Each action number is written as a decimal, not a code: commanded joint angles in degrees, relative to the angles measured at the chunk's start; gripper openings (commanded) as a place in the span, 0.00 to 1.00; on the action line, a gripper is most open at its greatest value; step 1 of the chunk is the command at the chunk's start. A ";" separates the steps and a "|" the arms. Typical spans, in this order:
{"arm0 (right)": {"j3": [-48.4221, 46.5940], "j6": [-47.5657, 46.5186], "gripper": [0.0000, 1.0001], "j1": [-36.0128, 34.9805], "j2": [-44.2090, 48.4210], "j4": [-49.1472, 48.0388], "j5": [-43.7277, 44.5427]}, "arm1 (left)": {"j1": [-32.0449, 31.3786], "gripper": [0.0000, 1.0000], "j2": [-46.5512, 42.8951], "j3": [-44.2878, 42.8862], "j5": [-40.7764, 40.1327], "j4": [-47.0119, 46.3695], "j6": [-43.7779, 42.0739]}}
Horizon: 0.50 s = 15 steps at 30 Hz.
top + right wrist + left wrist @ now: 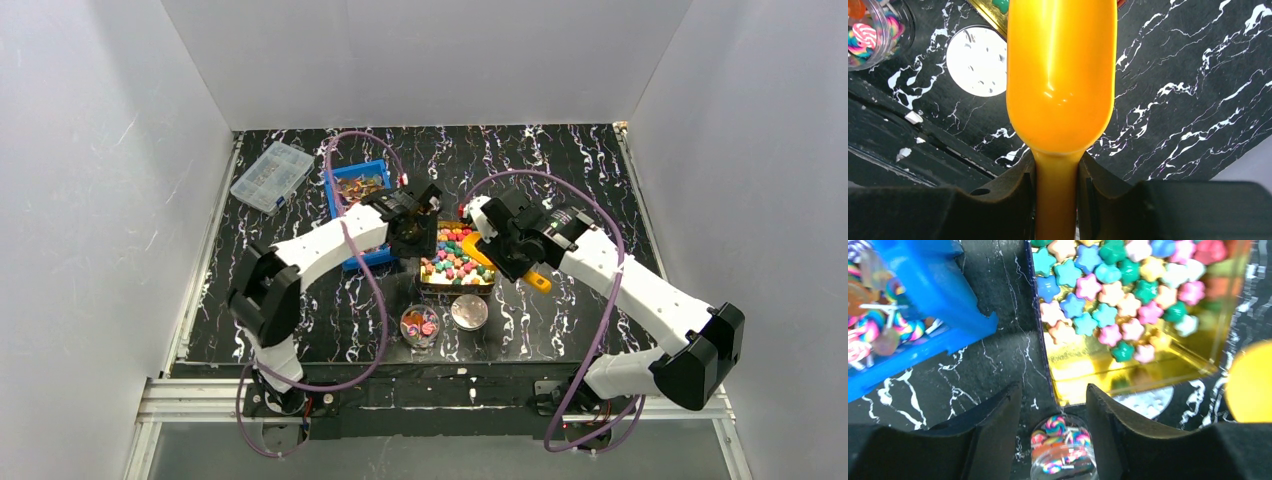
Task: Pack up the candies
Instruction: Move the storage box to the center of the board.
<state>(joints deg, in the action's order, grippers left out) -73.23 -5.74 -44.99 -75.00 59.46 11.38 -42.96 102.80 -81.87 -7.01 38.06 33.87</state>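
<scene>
— White walls close in a black marbled worktop [450, 150]. Seen from above, where are the candies [455, 256]?
— Mostly in a gold tin [445, 286] at the middle of the worktop. A blue bin [335, 200] beside it, toward the far left corner, holds more. A small jar [420, 326] with a few stands by the near edge, next to a round lid [469, 311].
— And the left wrist view?
— Left jaws are apart, with the jar [1063, 452] showing in the gap below them. Star-shaped candies [1108, 290] lie heaped in the tin [1118, 375], and the bin [933, 280] is off to the left.
— Right wrist view?
— Right jaws are clamped on the handle of an orange scoop [1060, 85]. The lid [980, 61] and jar [873, 30] show on the worktop to its left.
</scene>
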 commanded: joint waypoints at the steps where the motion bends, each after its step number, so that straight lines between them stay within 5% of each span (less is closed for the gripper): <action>1: -1.14 -5.01 0.01 0.21 -0.46 0.18 -1.04 | -0.26 0.51 -10.37 2.55 -0.20 0.71 -1.17; 15: -6.41 -5.25 0.01 0.26 -11.20 7.47 4.80 | -0.20 0.68 -37.13 18.17 -1.35 3.87 -1.79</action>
<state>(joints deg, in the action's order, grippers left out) -75.61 -10.17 -44.99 -83.92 64.14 13.91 -42.98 71.75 -67.51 -7.46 39.18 32.93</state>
